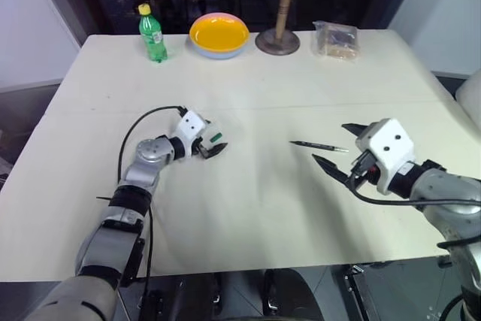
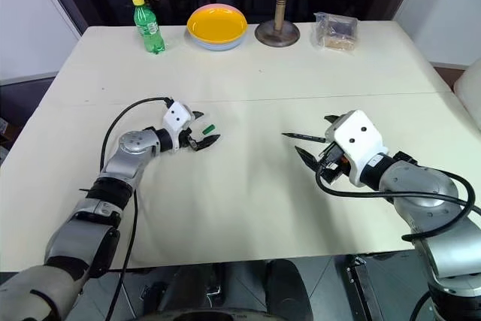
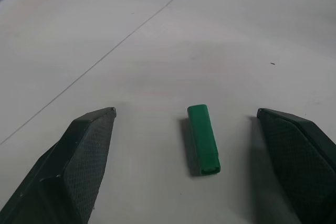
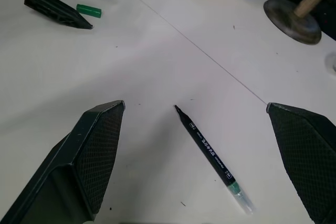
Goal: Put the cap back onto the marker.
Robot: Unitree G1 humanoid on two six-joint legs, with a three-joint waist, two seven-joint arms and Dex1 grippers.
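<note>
The cap [image 3: 203, 138] lies flat on the white table [image 1: 301, 80], a small green piece resting between the two black fingers of the left gripper [image 2: 203, 134], which stands spread wide on either side of it without touching it. In the left wrist view there is bare table showing between the cap and each finger [image 3: 84, 161].

The marker [image 4: 210, 156] lies on the table over on the right side, well apart from the cap, its dark pointed tip turned toward the left gripper (the other end shows a green band and a clear stub). The right gripper [image 1: 347, 154] hovers just beside it, fingers also spread wide, with the marker lying on the table between them in the right wrist view and nothing pinched.

Along the far edge of the table stand a green bottle [image 1: 152, 33], a yellow bowl [image 1: 219, 34], a wooden stand [image 1: 281, 13] and a clear packet [image 1: 337, 40].
</note>
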